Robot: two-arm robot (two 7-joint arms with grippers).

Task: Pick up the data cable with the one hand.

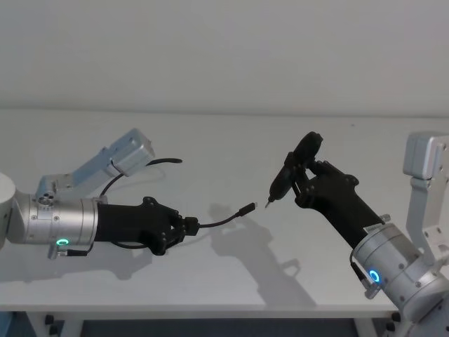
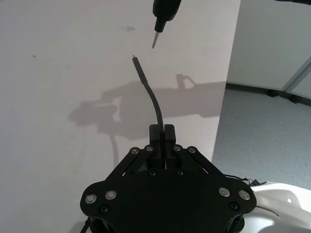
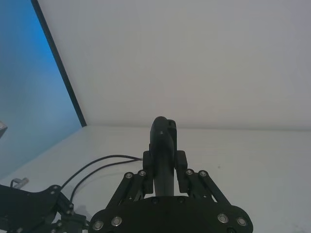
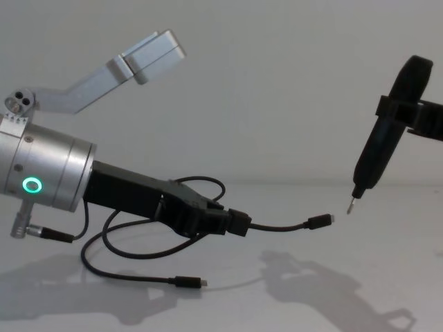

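Left gripper (image 4: 232, 223), centre-left of the chest view, is clamped on the data cable (image 4: 280, 227) near one end, plug jutting right; the rest loops to the table (image 1: 231, 281). Pickup looks largely done. Right gripper (image 1: 303, 177), upper right, grips a pointed tool (image 4: 374, 159).

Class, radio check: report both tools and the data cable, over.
Left tool shut on data cable, plug end lifted. Right tool shut on pointed black probe, tip near plug. Nothing blocking.
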